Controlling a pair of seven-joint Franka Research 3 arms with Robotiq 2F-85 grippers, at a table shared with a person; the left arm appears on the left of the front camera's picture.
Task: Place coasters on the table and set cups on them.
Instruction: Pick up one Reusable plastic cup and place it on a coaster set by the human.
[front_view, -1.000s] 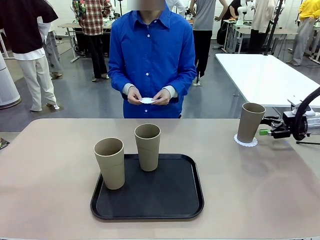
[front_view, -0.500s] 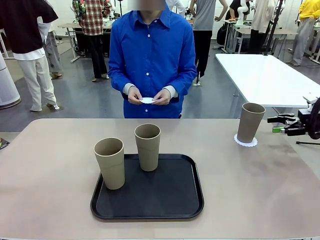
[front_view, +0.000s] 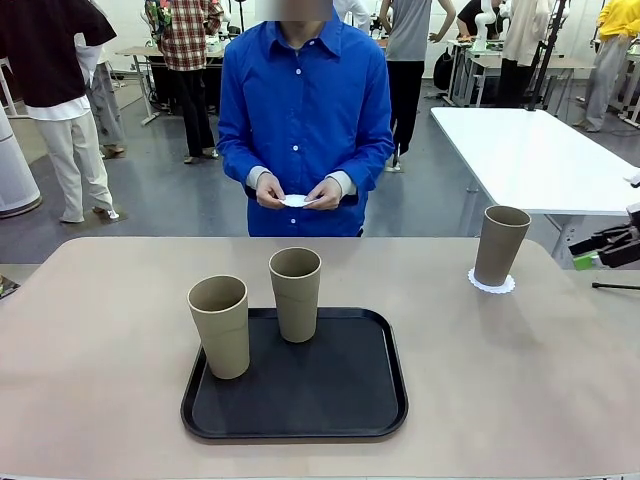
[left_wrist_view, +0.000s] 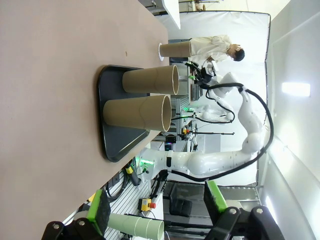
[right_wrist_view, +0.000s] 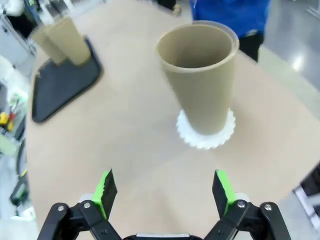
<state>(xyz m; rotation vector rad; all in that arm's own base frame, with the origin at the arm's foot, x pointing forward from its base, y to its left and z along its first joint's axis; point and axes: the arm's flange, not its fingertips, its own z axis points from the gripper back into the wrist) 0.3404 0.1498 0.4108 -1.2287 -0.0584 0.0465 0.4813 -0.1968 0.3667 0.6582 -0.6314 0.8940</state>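
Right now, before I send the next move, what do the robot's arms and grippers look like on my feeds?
Both are black two-finger units with bright green pads on the fingertips: the right gripper and the left gripper. The right arm is glossy white with rounded segments, and a black cable loops along its outside.

The right end effector, black with green pads, holds its fingers spread wide with nothing between them, above the beige-tan bench. Ahead, clear of the fingers, a tall tapered khaki-beige tumbler stands upright on a small round white scalloped paper doily. At upper left a black tray carries what look like two more such tumblers, blurred. A person's blue shirt shows at the top edge.
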